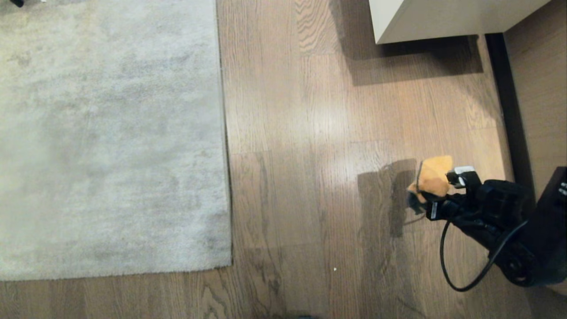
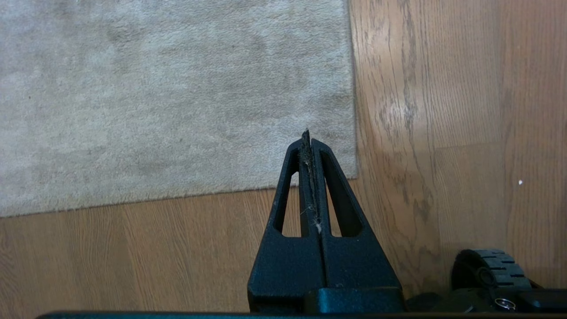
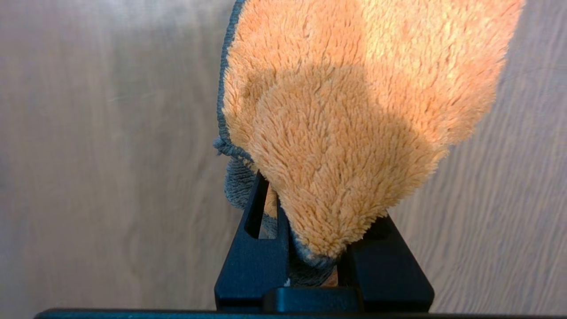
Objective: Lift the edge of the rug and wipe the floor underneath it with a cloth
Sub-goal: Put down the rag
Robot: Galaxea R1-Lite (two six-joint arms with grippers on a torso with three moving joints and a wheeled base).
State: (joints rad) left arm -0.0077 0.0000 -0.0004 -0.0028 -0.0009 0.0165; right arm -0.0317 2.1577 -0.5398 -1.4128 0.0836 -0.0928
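The grey-beige rug lies flat on the left, and its rug edge (image 1: 225,133) runs straight down to a corner (image 1: 230,265). Brown wood-grain floor (image 1: 332,133) fills the middle. At the right, above the floor and well away from the rug, my right gripper (image 1: 421,197) is shut on the orange cloth (image 1: 435,175). The right wrist view shows the cloth (image 3: 354,110), with its grey hem, bunched between the jaws of the right gripper (image 3: 319,199). My left gripper (image 2: 307,137) is shut and empty. It hangs short of the rug edge (image 2: 352,88) near the corner (image 2: 354,173).
A white piece of furniture (image 1: 443,17) stands at the back right, with a dark strip (image 1: 509,110) beside it. A black cable (image 1: 445,266) loops below the right arm. A white speck (image 1: 335,269) lies on the floor. A wheel of the base (image 2: 491,266) shows in the left wrist view.
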